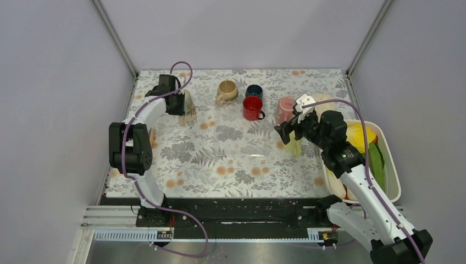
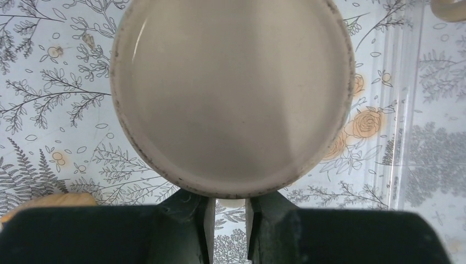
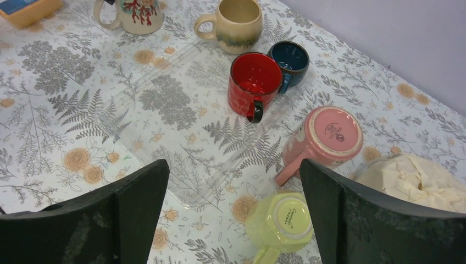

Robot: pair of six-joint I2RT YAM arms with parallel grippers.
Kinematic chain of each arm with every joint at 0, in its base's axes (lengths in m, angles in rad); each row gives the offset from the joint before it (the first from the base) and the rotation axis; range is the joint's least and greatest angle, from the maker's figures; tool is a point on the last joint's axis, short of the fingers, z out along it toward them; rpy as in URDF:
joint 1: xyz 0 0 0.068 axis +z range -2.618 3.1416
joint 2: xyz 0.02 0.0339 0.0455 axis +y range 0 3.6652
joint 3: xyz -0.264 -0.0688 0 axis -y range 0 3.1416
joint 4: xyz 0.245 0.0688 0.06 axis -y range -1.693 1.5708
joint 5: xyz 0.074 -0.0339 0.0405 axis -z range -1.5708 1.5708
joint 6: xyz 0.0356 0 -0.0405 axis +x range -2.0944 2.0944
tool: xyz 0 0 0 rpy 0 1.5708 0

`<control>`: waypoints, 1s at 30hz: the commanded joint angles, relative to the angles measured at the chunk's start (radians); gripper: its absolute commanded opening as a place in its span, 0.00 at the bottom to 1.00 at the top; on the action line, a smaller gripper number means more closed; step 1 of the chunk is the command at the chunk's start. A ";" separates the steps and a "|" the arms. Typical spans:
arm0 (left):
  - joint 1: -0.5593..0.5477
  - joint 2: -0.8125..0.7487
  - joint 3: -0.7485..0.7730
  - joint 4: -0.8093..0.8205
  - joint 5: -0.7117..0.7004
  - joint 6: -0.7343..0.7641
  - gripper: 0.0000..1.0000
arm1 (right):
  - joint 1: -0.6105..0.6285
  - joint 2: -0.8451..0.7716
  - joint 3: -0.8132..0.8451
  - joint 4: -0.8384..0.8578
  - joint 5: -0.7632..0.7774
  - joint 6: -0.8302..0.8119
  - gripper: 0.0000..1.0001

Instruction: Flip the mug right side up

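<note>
No text is legible. The pink ceramic mug [image 3: 334,135] and the yellow-green ceramic mug [image 3: 283,220] beside it, near the surface's right edge, each bear a base stamp too small to read.

We looked down from the top external camera, set high above and behind the arm bases, facing forward and down over the whole flower-printed table [image 1: 231,159]. Our left wrist camera pointed straight down from very near. The pale round end of a cream ceramic mug [image 2: 231,93] filled most of its frame, with the left gripper [image 2: 228,206] at the bottom edge. Our right wrist camera sat higher and farther off, tilted obliquely across the table past the right gripper [image 3: 233,165]. With the top view it shared the red glazed mug [image 3: 254,82], the upturned pink mug [image 3: 329,135] and that cream mug.
</note>
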 commanded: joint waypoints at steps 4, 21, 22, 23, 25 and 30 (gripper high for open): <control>0.044 -0.104 0.162 -0.012 0.213 0.002 0.00 | -0.007 0.095 0.067 0.065 -0.129 0.120 0.97; 0.065 -0.386 -0.148 0.678 0.741 -0.630 0.00 | -0.008 0.443 0.214 0.494 -0.488 0.753 0.87; 0.065 -0.395 -0.180 0.750 0.754 -0.682 0.00 | -0.006 0.458 0.210 0.526 -0.494 0.784 0.87; 0.064 -0.403 -0.214 0.819 0.765 -0.734 0.00 | -0.007 0.471 0.204 0.558 -0.497 0.809 0.86; 0.058 -0.413 -0.258 0.911 0.768 -0.800 0.00 | -0.007 0.504 0.190 0.625 -0.492 0.859 0.85; 0.041 -0.422 -0.352 1.082 0.753 -0.911 0.00 | -0.004 0.595 0.171 0.779 -0.496 1.005 0.82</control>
